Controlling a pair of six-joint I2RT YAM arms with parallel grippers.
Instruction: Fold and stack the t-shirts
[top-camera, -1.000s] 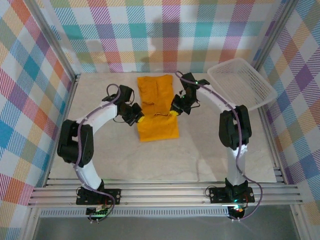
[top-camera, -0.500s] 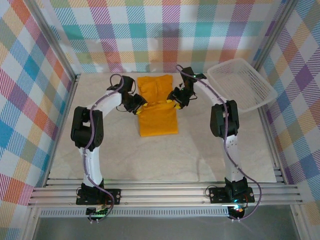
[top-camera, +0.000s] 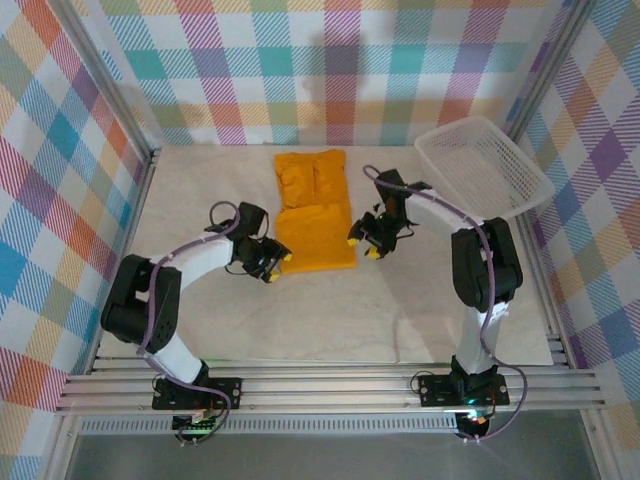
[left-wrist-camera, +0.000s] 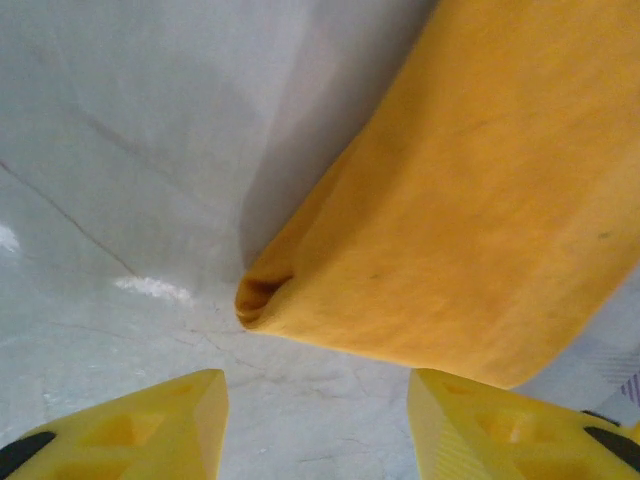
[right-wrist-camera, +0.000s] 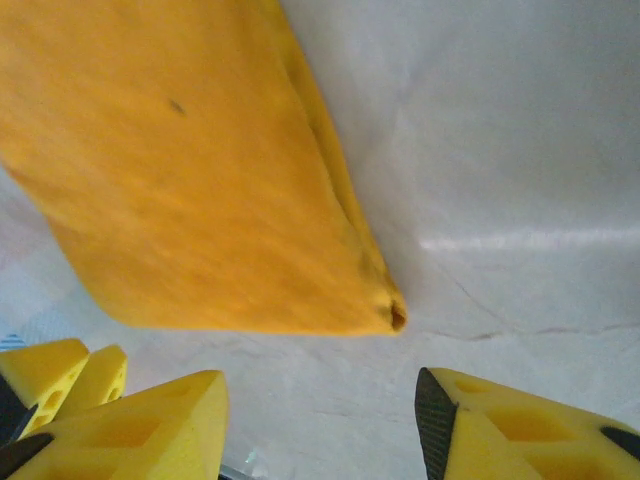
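Mustard-orange t-shirt (top-camera: 314, 215) lies folded between empty, spread left fingers (top-camera: 278, 266) and right fingers (top-camera: 363, 247), basket (top-camera: 482, 162) well apart.

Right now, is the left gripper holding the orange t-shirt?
No. The left gripper is open over the table, its yellow fingers apart, and the folded corner of the orange t-shirt lies ahead of them.

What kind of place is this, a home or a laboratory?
Probably a robot test cell: left arm and right arm bolted to metal rails, plaid walls enclosing the table, a t-shirt and basket on it.
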